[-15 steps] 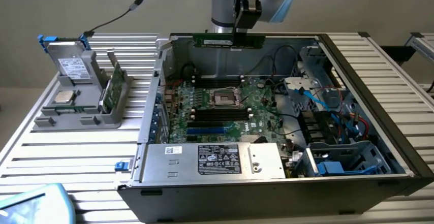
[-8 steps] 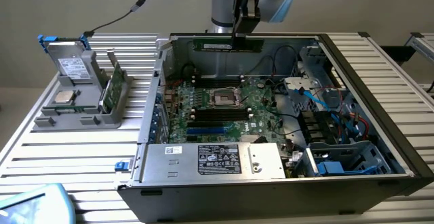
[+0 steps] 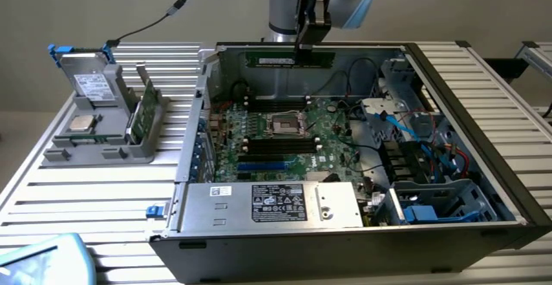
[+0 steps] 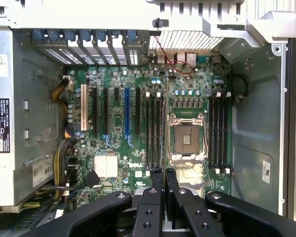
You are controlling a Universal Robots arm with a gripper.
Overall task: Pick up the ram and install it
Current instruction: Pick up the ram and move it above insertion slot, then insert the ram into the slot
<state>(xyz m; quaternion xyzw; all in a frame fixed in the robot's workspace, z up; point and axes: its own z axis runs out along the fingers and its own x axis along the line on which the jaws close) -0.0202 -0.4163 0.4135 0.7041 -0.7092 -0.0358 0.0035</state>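
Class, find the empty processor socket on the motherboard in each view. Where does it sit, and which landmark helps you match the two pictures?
Exterior view: the processor socket sits mid-motherboard, between two banks of black memory slots.
Wrist view: the processor socket lies between the same two banks of memory slots.
Shared landmark: the blue expansion slot, beyond one bank of memory slots.

I look into an open computer case (image 3: 345, 253) on the slatted table (image 3: 86, 194). Inside it are the motherboard (image 4: 116, 148) and power supply (image 3: 207, 214); beside it, a grey holder (image 3: 95, 146).
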